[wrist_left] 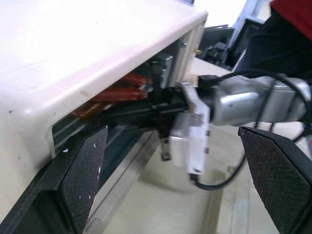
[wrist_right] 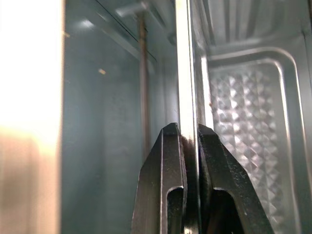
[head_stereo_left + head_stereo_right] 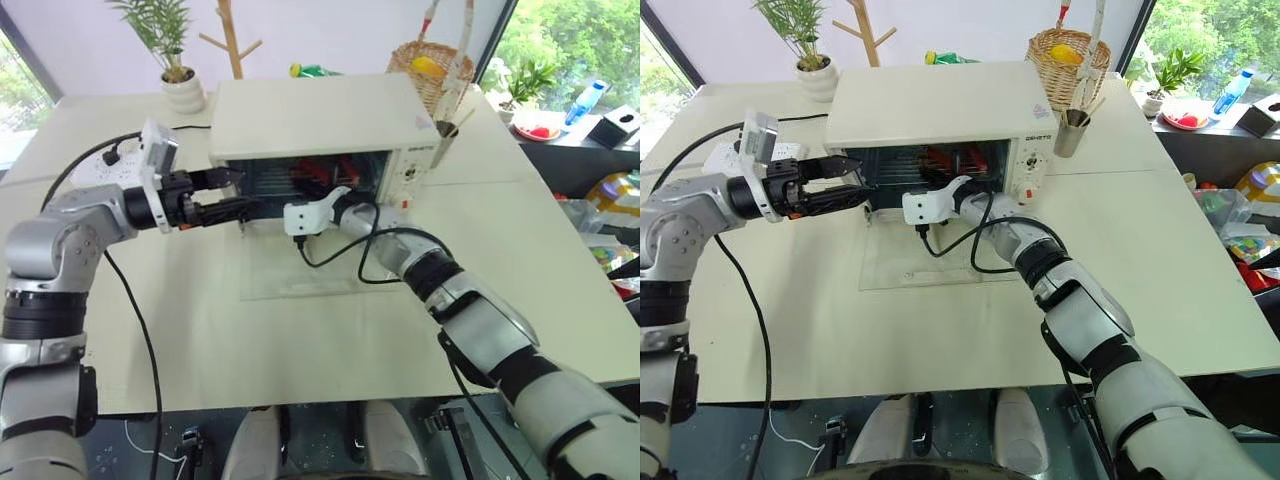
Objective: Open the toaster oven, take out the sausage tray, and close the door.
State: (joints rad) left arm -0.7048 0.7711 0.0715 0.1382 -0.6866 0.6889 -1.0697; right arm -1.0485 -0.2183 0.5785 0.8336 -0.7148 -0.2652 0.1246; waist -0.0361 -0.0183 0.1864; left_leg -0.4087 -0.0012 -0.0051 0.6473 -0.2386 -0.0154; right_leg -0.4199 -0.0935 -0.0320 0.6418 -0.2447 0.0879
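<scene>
The cream-white toaster oven stands at the middle back of the table. Its glass door lies folded down flat on the tabletop in front of it. Inside sits the sausage tray, silver with a ribbed bottom, and reddish sausages show through the opening. My right gripper reaches into the oven and is shut on the tray's thin front rim. My left gripper hovers at the oven's left front corner, open with nothing between its fingers.
A wicker basket and a cup of utensils stand right of the oven. A potted plant sits at the back left, near a wooden rack. Black cables hang from both wrists over the table.
</scene>
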